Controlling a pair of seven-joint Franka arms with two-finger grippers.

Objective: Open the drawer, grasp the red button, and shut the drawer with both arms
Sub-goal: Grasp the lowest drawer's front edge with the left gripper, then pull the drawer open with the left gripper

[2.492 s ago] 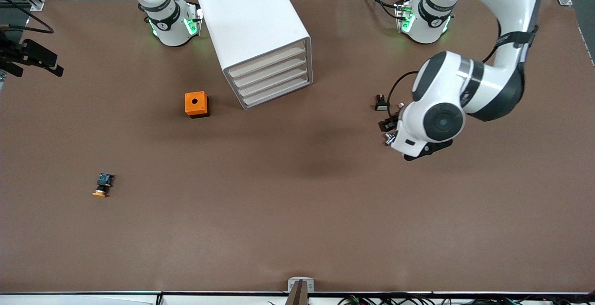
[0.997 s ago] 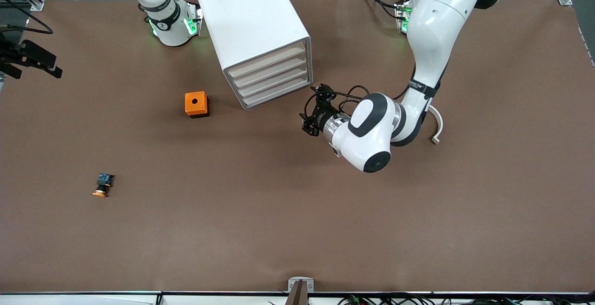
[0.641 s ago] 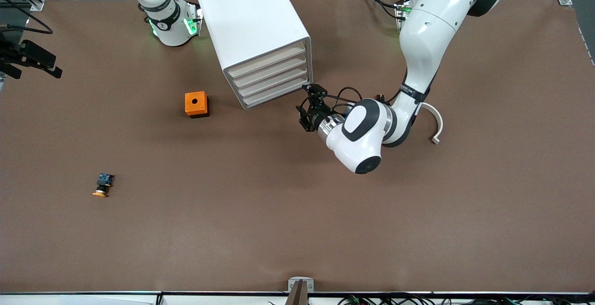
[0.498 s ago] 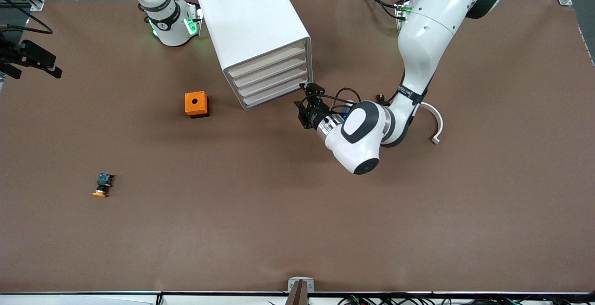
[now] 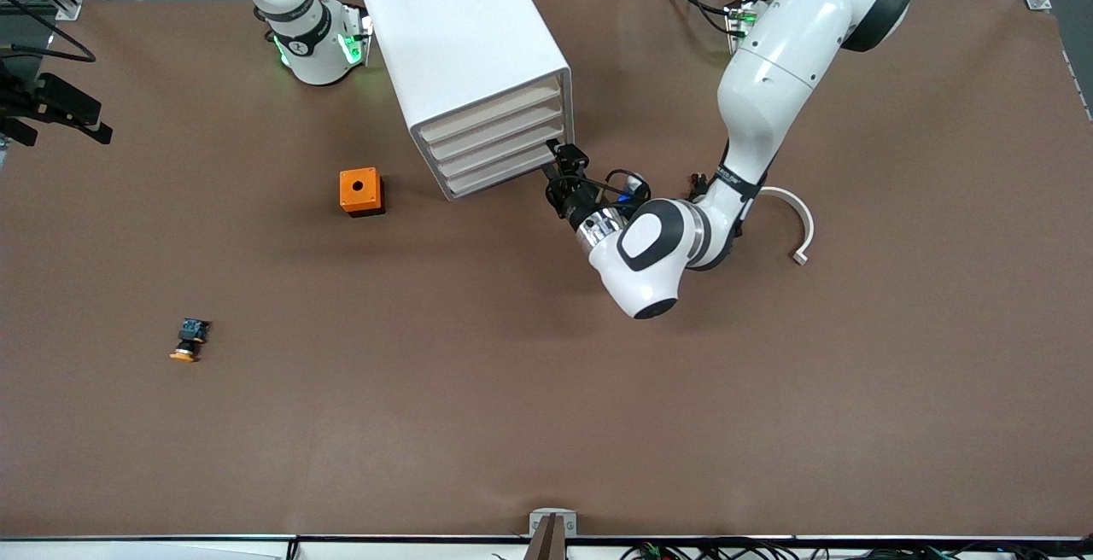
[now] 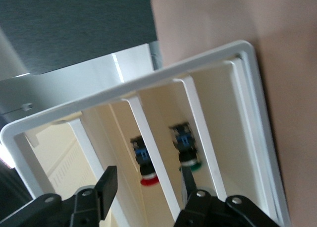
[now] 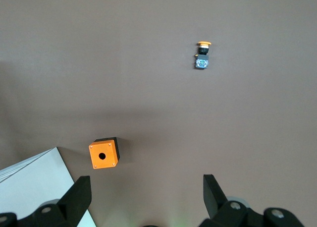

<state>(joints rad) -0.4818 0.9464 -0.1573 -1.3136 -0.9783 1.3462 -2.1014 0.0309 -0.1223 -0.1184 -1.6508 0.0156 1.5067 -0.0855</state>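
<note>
The white cabinet [image 5: 461, 39] stands with all its drawers pushed in. My left gripper [image 5: 557, 166] is at the cabinet front, at the corner toward the left arm's end. In the left wrist view its fingers [image 6: 106, 187] are apart on either side of the cream front strip of one drawer [image 6: 136, 123], without visibly touching it. The red-capped button [image 6: 144, 163] lies inside that drawer, and a green-capped one [image 6: 185, 148] lies in the drawer below. My right gripper [image 7: 146, 199] hangs open high over the table, and the front view shows it at its left edge.
An orange cube with a round hole [image 5: 361, 191] sits beside the cabinet toward the right arm's end. An orange-capped button [image 5: 189, 340] lies nearer the front camera. A white curved piece [image 5: 798, 223] lies next to the left arm's wrist.
The left arm swung from its end of the table to the cabinet front, and its fingers narrowed around a drawer strip. The right arm has not moved.
</note>
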